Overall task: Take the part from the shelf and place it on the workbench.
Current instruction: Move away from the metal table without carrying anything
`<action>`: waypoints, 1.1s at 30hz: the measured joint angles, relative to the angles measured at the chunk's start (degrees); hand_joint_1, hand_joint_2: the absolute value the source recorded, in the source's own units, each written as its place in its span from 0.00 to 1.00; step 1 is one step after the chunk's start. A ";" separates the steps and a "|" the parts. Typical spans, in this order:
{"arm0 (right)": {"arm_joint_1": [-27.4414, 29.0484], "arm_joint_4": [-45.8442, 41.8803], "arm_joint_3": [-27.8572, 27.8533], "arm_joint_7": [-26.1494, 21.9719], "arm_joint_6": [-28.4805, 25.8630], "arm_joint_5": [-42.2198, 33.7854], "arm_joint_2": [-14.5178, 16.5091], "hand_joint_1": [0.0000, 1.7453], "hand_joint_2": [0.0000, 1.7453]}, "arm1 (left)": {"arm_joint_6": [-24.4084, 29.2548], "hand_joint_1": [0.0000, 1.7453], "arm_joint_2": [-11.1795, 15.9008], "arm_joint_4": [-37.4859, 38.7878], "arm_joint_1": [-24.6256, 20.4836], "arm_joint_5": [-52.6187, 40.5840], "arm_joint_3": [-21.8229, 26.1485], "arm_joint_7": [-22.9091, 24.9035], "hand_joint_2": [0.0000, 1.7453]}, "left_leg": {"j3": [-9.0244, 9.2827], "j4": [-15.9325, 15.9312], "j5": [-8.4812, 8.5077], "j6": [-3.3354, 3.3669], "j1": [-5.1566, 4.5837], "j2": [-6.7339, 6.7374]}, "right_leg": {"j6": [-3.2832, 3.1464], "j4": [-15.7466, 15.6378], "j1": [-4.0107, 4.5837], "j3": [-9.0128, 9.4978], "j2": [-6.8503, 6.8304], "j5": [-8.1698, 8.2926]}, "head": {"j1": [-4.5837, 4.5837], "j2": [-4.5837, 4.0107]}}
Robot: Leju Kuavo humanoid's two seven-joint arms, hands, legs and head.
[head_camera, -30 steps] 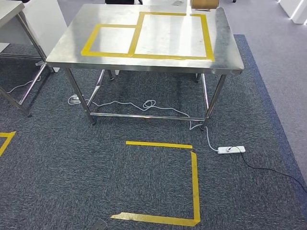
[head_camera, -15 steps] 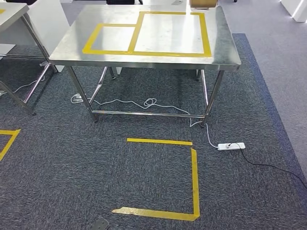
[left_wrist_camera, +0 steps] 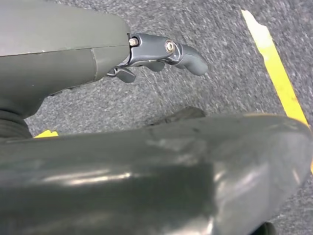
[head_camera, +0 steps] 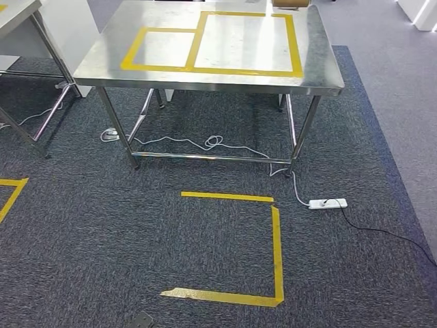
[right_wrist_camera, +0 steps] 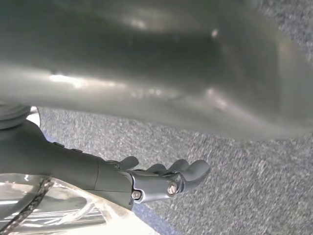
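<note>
A: What stands ahead in the head view?

B: A stainless-steel workbench on dark grey carpet. Yellow tape outlines mark two rectangles on its top, a smaller one on the left touching a larger one on the right.

A: And on the floor?

B: A yellow tape floor marking forms three sides of a square in front of the bench. A white power strip lies near the bench's front right leg, with a white cable trailing under the bench and a black cable running off to the right. The corner of a second metal table sits at far left.

A: The left hand?

B: The left hand hangs above the carpet, fingers loosely extended and holding nothing.

A: The right?

B: The right hand also hangs over carpet, fingers slightly apart. Something clear and plastic-like, a transparent bag, sits against its underside. Whether the hand grips it I cannot tell, nor whether it is the part.
</note>
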 joint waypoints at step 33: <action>0.06 0.00 -0.84 0.57 0.22 0.69 -0.17 0.00 0.00 | 0.38 0.00 -0.26 0.01 -0.28 -0.26 0.19 -0.39 0.00 | -0.94 0.13 0.85 0.78 -0.34 0.04 | 1.56 -0.46 -0.37 -0.40 0.18 1.50 | 0.02 0.00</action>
